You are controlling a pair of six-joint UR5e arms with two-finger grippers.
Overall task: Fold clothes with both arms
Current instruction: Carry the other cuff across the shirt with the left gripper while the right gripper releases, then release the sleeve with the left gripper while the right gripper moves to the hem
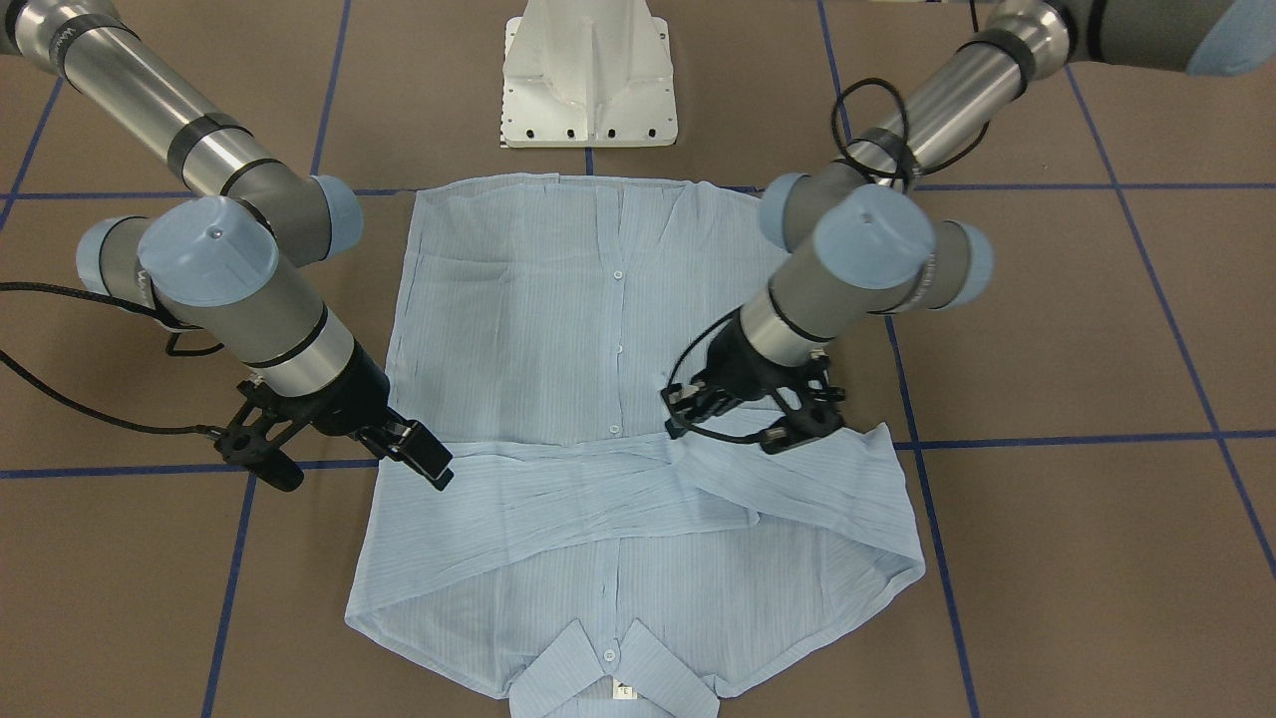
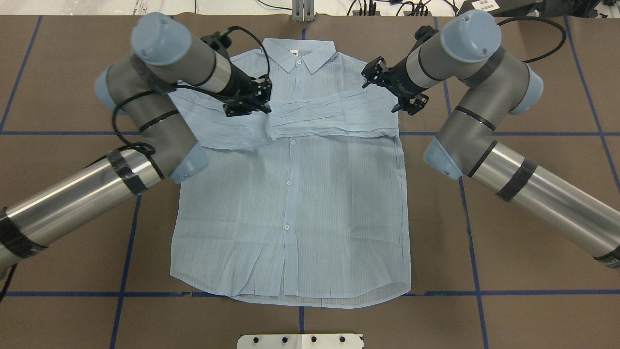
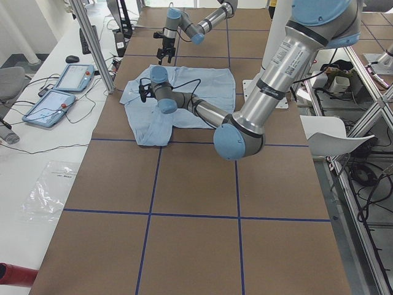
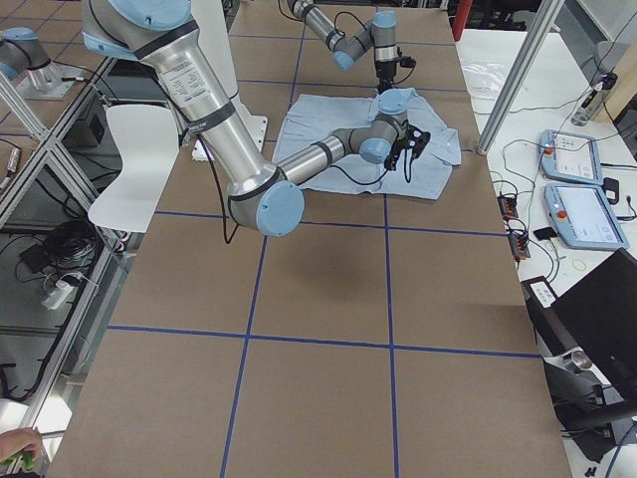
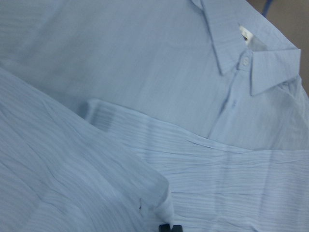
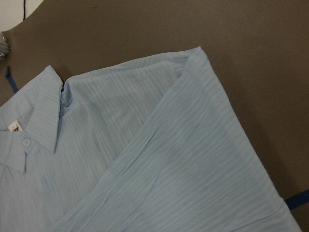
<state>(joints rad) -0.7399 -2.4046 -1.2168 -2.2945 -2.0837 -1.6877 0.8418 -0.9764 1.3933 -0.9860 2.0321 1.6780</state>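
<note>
The light blue striped shirt (image 2: 290, 208) lies flat, buttons up, collar (image 2: 300, 51) at the far edge. Both sleeves are folded across the chest (image 1: 558, 479), the left one on top. My left gripper (image 2: 264, 109) (image 1: 683, 424) is moving that sleeve's cuff (image 5: 157, 205). Its dark fingertips (image 5: 168, 227) meet at the cuff's edge and look shut on it. My right gripper (image 2: 409, 107) (image 1: 434, 467) hovers over the shirt's right shoulder edge (image 6: 203, 63), apparently open. No fingers show in the right wrist view.
The white pedestal base (image 1: 588, 80) stands just behind the shirt's hem. Blue tape lines (image 2: 474, 291) cross the brown table. A side bench holds tablets (image 3: 61, 92) and cables. A white chair (image 4: 129, 159) stands by the robot's side.
</note>
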